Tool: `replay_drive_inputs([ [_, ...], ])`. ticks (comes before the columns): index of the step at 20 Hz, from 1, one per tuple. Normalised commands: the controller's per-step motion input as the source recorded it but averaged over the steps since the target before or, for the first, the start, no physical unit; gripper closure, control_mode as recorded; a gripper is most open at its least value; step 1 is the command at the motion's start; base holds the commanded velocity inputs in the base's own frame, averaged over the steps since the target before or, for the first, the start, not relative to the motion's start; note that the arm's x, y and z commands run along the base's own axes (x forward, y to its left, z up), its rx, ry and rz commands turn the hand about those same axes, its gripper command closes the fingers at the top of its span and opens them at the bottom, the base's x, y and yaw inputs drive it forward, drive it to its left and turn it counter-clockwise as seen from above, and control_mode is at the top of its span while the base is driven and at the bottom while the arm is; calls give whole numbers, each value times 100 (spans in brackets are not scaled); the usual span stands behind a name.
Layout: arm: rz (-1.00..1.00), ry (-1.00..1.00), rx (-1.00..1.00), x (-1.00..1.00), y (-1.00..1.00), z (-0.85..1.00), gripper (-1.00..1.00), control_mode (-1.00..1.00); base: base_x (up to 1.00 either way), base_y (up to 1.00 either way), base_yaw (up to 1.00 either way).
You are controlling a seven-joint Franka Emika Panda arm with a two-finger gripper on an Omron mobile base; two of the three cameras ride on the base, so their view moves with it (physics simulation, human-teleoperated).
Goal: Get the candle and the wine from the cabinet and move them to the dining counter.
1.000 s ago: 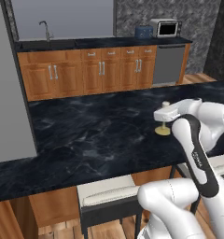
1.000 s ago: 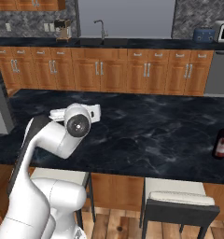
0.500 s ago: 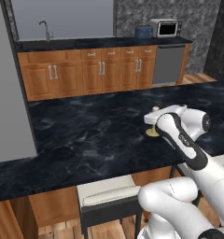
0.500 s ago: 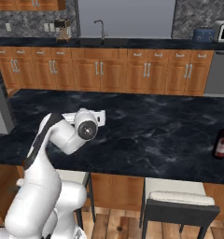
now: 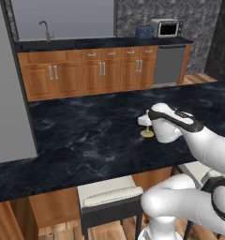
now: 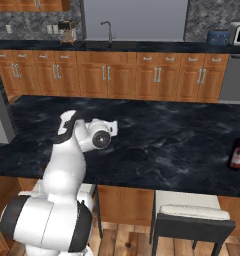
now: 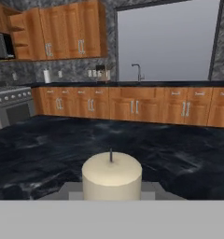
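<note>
Left base view: The candle [image 5: 146,123] hangs above the dining counter [image 5: 86,136], at about 3 o'clock from the slab's centre. Its brass base is clear of the black stone. The gripper [image 5: 149,123] meets the candle from the right, its white housing covering most of the stick. The jaw state cannot be determined from this side. A stool [image 5: 109,197] stands under the near edge of the counter at 6 o'clock.

Right base view: The arm bends over the counter's near left portion. The wine [image 6: 238,149] stands upright on the dining counter at 3 o'clock, well apart from the arm. A second stool [image 6: 194,220] stands below the near edge.

Hand view: The cream top of the candle, with its dark wick, sits at 6 o'clock directly ahead of the camera. The fingertips are hidden, so grip cannot be confirmed from this view. The sink faucet [image 7: 138,72] stands on the far worktop at 12 o'clock.
</note>
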Motion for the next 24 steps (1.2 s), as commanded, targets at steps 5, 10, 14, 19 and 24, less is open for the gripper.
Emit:
replay_drive_inputs([
  [5, 4, 0, 0, 44, -12, -55, 100, -100, 0, 0, 0],
  [10, 4, -2, 0, 40, -14, -49, 100, -100, 0, 0, 0],
  [14, 4, -8, 0, 29, -9, -56, 100, -100, 0, 0, 0],
  [19, 1, -1, 2, 34, 0, -36, 100, -100, 0, 0, 0],
  [24, 1, 9, 3, 39, 0, -3, 100, -100, 0, 0, 0],
])
